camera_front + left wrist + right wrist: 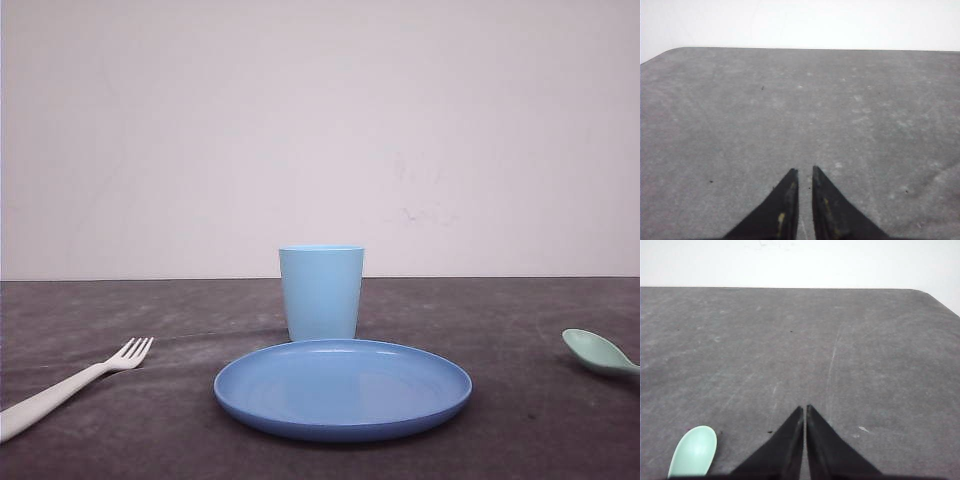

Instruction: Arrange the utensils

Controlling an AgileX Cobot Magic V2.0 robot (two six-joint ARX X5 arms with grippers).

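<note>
Both my grippers closed on nothing: left gripper [805, 172] tips nearly touching, right gripper [805, 409] tips together, each hanging over bare table [520, 420]. Fork [70, 385] lies toward the table's left edge, handle near, tines pointing away toward the plate [342, 388]. Spoon [600, 352] lies toward the right edge, bowl toward the plate; it sits just beside my right gripper. Plate near-centre, cup [321, 292] just behind it. Nothing moved yet, I judge. Next: open fingers wide, come down across a slim handle, pinch mid-handle, low, to avoid skidding.
</note>
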